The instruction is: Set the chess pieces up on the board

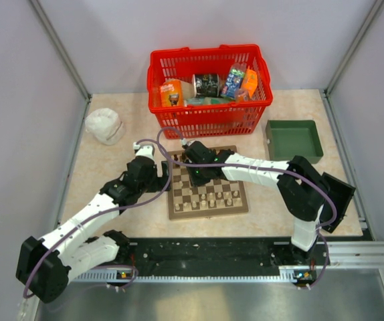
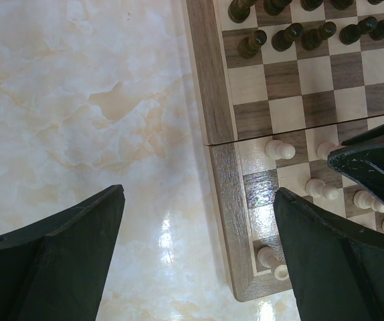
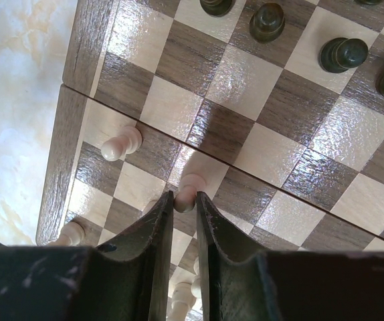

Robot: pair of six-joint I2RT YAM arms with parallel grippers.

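The board point(image 1: 172, 202) lies mid-table, with pale pieces on its near rows and dark ones on its far rows. My right gripper point(image 1: 197, 175) hangs over the board's left part. In the right wrist view it point(image 3: 185, 198) is shut on the head of a pale pawn point(image 3: 192, 186) that stands on a square. Another pale pawn point(image 3: 120, 144) stands to its left, and dark pieces point(image 3: 342, 53) stand further off. My left gripper point(image 1: 160, 178) is open and empty; the left wrist view shows it point(image 2: 199, 194) over the bare table beside the board's border point(image 2: 219, 87), near pale pawns point(image 2: 279, 148).
A red basket point(image 1: 209, 87) of packets stands behind the board. A green tray point(image 1: 294, 139) is at the back right. A white crumpled bag point(image 1: 105, 126) lies at the back left. Walls close in the table on three sides.
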